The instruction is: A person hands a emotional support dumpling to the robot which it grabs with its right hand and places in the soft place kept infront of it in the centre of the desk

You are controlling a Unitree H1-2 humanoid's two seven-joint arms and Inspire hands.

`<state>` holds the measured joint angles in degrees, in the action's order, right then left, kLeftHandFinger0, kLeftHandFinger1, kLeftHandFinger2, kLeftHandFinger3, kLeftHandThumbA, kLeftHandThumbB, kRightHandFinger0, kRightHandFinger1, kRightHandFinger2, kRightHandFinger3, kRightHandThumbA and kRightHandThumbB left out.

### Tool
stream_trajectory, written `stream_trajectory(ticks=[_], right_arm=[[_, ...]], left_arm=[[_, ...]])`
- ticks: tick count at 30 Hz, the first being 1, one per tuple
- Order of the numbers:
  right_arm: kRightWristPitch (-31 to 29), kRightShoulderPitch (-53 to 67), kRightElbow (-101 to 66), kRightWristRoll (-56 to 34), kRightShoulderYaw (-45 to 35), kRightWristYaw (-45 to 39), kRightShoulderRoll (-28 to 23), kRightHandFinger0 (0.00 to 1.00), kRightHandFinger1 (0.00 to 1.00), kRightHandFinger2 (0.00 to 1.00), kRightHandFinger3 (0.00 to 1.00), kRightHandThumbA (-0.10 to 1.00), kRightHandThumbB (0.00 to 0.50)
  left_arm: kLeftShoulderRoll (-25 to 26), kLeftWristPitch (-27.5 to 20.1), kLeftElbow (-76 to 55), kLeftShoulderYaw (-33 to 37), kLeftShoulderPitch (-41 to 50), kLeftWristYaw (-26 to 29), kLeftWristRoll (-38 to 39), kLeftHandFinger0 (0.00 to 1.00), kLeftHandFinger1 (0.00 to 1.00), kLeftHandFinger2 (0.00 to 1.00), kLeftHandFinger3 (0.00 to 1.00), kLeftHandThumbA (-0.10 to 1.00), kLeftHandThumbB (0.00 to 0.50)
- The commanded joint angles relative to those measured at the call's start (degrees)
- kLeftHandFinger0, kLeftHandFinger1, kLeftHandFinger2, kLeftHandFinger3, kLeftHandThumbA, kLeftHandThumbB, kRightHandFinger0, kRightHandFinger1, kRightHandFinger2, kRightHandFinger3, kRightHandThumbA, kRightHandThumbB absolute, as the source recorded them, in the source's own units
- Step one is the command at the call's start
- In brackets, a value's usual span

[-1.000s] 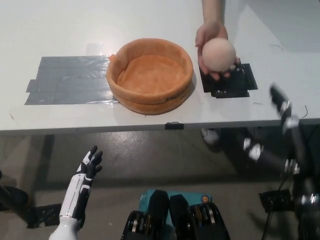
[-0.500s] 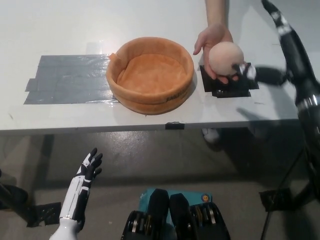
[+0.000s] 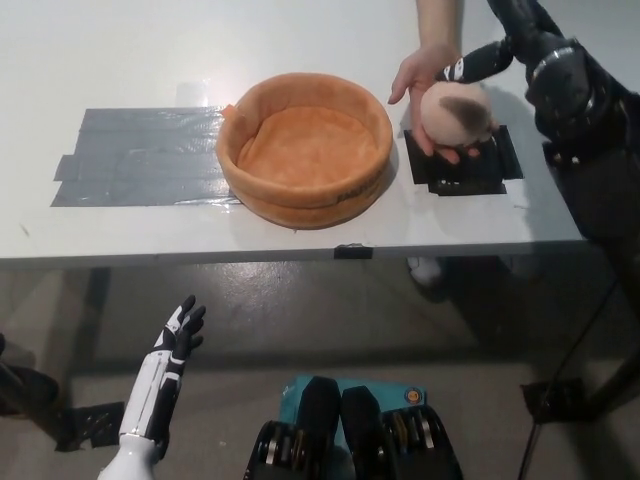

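Right now the dumpling [image 3: 456,110], a pale round plush, sits in a person's hand [image 3: 425,85] held above the black tape patch [image 3: 462,170] on the tabletop [image 3: 300,30], just to the right of the orange soft basket [image 3: 305,150]. From above right the black right hand [image 3: 500,55] reaches over it, only its thumb over the top, not clenched on it; whether they touch it I cannot tell. If the person lets go before the fingers wrap around, the smooth round plush could slip out and roll off the nearby table edge. A grasp from the top alone may also squeeze it away sideways. Low at the lower left, under the table edge, the white left hand [image 3: 175,335] rests open, holding nothing
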<state>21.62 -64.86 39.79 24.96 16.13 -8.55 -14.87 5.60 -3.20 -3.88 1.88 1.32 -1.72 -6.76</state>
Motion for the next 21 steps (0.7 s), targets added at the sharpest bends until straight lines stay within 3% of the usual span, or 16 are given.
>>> stream_trajectory(ticks=[1,3,6,10,17,21], right_arm=[[-0.8,-6.0,5.71,0.84,1.27,-0.86,0.49,1.0,1.0,1.0,1.0,0.97,0.437],[-1.37,-6.72,8.11,0.54,1.63,-1.05,0.75,1.0,1.0,1.0,1.0,0.98,0.448],[-1.15,-6.32,8.68,-0.63,1.21,-1.59,1.47,1.0,1.0,1.0,1.0,0.93,0.415],[0.03,-5.7,10.59,-1.94,0.28,-2.33,2.51,1.0,1.0,1.0,1.0,0.9,0.426],[-0.83,-5.51,12.72,-2.91,0.61,-4.51,3.04,1.0,1.0,1.0,1.0,1.0,0.424],[-2.26,-6.05,15.3,-4.67,-0.7,-5.45,3.38,1.0,1.0,1.0,1.0,0.99,0.431]], left_arm=[[0.96,-1.09,-0.25,0.12,-1.17,0.14,-1.36,1.0,1.0,1.0,1.0,1.0,0.104],[0.96,-0.62,-0.36,0.13,-1.56,0.01,-1.28,1.0,1.0,1.0,1.0,1.0,0.111],[1.05,-0.12,-0.84,0.2,-1.64,-0.09,-1.44,1.0,1.0,1.0,1.0,1.0,0.111],[1.22,-0.46,-0.76,0.32,-1.7,0.1,-1.96,1.0,1.0,1.0,1.0,1.0,0.121],[1.2,0.21,-1.21,0.26,-2.18,-0.21,-1.56,1.0,1.0,1.0,1.0,1.0,0.123],[1.24,0.69,-1.48,0.35,-2.6,-0.16,-2.02,1.0,1.0,1.0,1.0,1.0,0.117]])
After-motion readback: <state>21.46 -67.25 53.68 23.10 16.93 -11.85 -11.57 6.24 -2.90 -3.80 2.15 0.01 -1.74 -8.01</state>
